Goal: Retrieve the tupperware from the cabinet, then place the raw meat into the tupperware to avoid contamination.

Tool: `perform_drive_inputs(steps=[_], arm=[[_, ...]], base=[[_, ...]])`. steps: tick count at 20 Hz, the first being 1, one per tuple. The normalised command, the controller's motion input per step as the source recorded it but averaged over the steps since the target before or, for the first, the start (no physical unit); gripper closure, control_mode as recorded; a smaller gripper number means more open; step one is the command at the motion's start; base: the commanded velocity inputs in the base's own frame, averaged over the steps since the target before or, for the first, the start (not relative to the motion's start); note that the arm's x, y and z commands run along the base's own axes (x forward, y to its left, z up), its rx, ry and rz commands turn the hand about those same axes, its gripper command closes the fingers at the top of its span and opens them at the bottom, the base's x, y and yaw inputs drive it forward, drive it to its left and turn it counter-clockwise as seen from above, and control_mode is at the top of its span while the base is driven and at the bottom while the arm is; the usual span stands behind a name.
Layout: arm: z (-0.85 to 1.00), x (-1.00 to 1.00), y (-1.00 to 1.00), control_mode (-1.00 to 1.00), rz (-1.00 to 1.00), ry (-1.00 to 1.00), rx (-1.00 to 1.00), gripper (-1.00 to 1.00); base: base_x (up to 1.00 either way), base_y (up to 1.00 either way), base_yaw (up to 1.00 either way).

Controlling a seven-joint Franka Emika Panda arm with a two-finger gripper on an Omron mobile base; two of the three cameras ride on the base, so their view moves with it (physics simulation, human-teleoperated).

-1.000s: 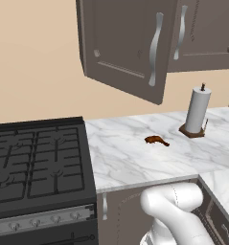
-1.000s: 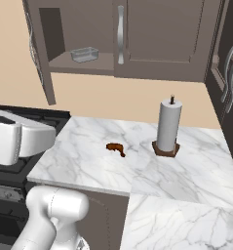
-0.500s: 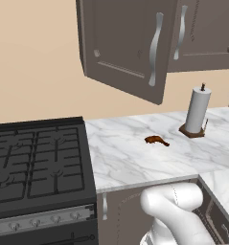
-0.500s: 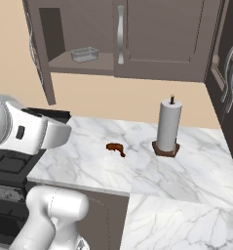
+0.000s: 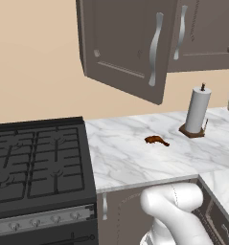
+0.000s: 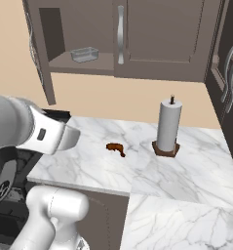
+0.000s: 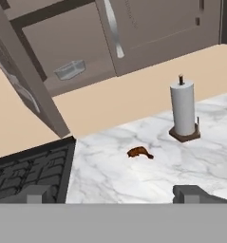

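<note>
Fingers point(image 7: 113, 193) spread, empty | tupperware point(image 6: 85, 54) on cabinet point(image 6: 152, 34) shelf, left end | meat point(image 6: 115, 148) mid-surface | we flag risk: arm clipping open door point(image 5: 123, 45) on reach.

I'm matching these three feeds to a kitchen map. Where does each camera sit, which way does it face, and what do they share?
Left base view: behind the arm's left, facing forward and down over stove and counter; white arm at lower right.
Right base view: behind its right, facing the open cabinet holding the tupperware; arm at left.
Hand view: on the hand, looking along the open claw at the counter.
Shared: raw meat and paper towel roll.
</note>
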Motion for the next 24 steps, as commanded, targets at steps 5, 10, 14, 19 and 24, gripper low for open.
perform_drive_inputs(steps=[5, 10, 14, 19, 24], arm=[[-0.33, 0.18, 0.0, -1.0, 0.04, 0.0, 0.0, -1.0], [-0.12, 0.1, -0.05, -1.0, 0.04, -0.1, 0.01, -1.0], [0.0, 0.16, -0.15, -1.0, 0.02, -0.13, 0.07, -1.0], [0.04, 0.26, -0.09, -1.0, 0.02, -0.09, 0.09, -1.0], [0.09, 0.4, 0.0, -1.0, 0.01, -0.01, 0.12, -1.0]], base=[[0.0, 0.0, 0.0], [0.0, 0.0, 0.0], [0.0, 0.0, 0.0], [0.0, 0.0, 0.0], [0.0, 0.0, 0.0]])
